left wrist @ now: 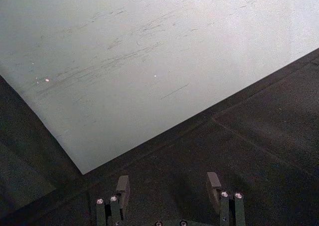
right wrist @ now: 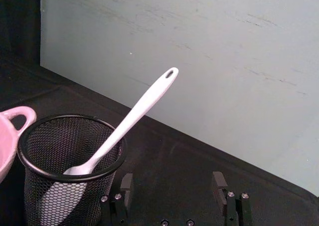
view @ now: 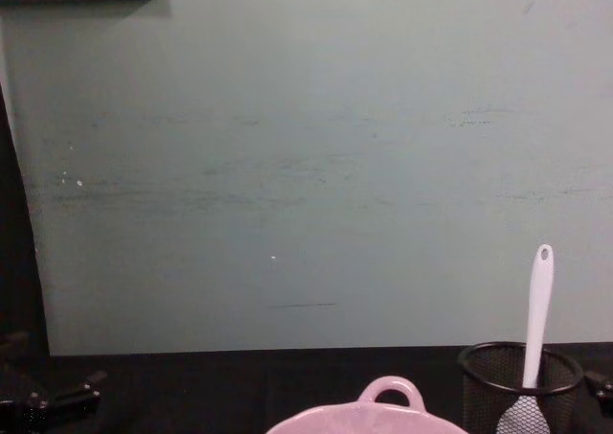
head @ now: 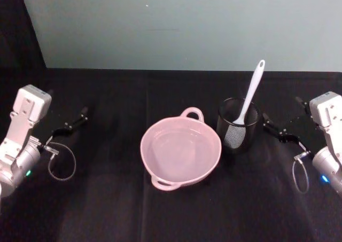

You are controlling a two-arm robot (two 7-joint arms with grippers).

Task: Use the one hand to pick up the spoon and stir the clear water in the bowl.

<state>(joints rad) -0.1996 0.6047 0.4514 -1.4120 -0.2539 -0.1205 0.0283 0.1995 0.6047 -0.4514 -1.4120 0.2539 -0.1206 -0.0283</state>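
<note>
- Spoon (head: 250, 95) (right wrist: 134, 116): white, standing in the black mesh cup (head: 224, 122), flat head down at the bottom. Handle leaning up and out over the rim toward the pale wall (head: 160, 28), with a small hole at the top end. Touched by neither gripper.
- Mesh cup: upright on the black worktop (head: 107, 210), just beside the bowl (head: 144, 146) on its right side. Touching the bowl's rim or only very close: cannot tell.
- Bowl: pale pink, round, upright in the middle of the worktop, with clear water inside. One looped handle toward the wall, a second one toward the robot.
- Right gripper (head: 281, 114) (right wrist: 171, 183): low over the worktop, to the right of the mesh cup, near but apart from it. Jaws apart, with nothing between them, as seen in the right wrist view.
- Left gripper (head: 67, 103) (left wrist: 168, 183): at the left side of the worktop, well apart from the bowl. Jaws apart and empty, facing the place where worktop and wall meet.
</note>
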